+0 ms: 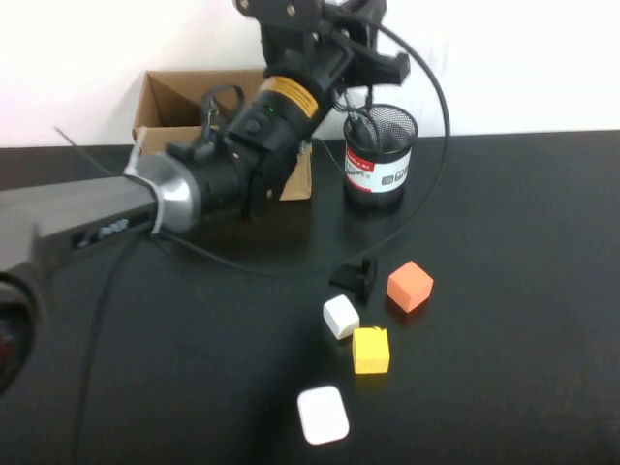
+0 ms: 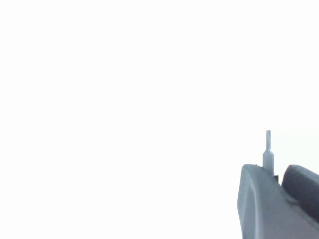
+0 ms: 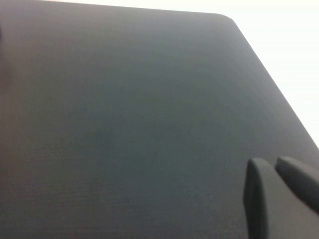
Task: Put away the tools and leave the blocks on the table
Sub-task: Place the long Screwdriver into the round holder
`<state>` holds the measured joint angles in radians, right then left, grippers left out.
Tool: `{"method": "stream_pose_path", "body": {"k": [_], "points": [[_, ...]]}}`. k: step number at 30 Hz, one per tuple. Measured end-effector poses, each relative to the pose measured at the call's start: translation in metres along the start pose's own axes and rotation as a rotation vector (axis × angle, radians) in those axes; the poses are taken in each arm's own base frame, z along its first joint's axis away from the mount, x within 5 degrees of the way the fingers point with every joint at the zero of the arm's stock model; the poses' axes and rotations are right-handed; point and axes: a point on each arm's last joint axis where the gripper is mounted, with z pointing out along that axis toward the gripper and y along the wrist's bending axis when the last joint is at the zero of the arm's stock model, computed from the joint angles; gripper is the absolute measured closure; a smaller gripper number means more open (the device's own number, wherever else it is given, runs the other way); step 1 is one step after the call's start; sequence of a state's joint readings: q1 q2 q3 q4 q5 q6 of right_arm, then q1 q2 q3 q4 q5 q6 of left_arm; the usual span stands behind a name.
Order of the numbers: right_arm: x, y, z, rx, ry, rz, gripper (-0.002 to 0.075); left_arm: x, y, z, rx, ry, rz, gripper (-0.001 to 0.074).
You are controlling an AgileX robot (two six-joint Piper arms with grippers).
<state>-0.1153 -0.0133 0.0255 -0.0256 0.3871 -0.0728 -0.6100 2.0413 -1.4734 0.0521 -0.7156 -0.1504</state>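
Observation:
My left gripper is raised near the back wall, just above the black mesh cup. In the left wrist view its fingers are closed on a thin rod-like driver, whose metal tip sticks out between them. The orange block, yellow block and small white block lie on the black table. My right gripper is shut and empty over bare table, outside the high view. The cutters, scissors and pliers are not seen on the table.
A small black clip piece lies next to the orange block. A white rounded pad lies near the front. An open cardboard box stands at the back left, partly behind my left arm. A black cable loops over the table.

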Motion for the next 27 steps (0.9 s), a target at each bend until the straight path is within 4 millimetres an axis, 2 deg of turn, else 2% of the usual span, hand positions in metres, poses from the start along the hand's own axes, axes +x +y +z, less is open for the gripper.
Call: {"method": "stream_pose_path", "body": {"k": [3, 7, 11, 14, 20, 27], "points": [[0.000, 0.000, 0.000, 0.000, 0.000, 0.000, 0.0736, 0.020, 0.001, 0.008, 0.015, 0.005, -0.027, 0.0695], [0.000, 0.000, 0.000, 0.000, 0.000, 0.000, 0.0736, 0.037, 0.003, 0.022, 0.024, 0.000, -0.036, 0.0695], [0.000, 0.000, 0.000, 0.000, 0.000, 0.000, 0.0736, 0.049, 0.001, 0.033, 0.063, 0.006, 0.008, 0.0694], [0.000, 0.000, 0.000, 0.000, 0.000, 0.000, 0.0736, 0.057, 0.001, 0.038, 0.072, 0.021, 0.032, 0.0664], [0.000, 0.000, 0.000, 0.000, 0.000, 0.000, 0.0736, 0.064, 0.003, 0.041, 0.053, 0.036, 0.059, 0.0559], [0.000, 0.000, 0.000, 0.000, 0.000, 0.000, 0.0736, 0.063, 0.005, 0.042, 0.035, 0.028, 0.054, 0.0539]]}}
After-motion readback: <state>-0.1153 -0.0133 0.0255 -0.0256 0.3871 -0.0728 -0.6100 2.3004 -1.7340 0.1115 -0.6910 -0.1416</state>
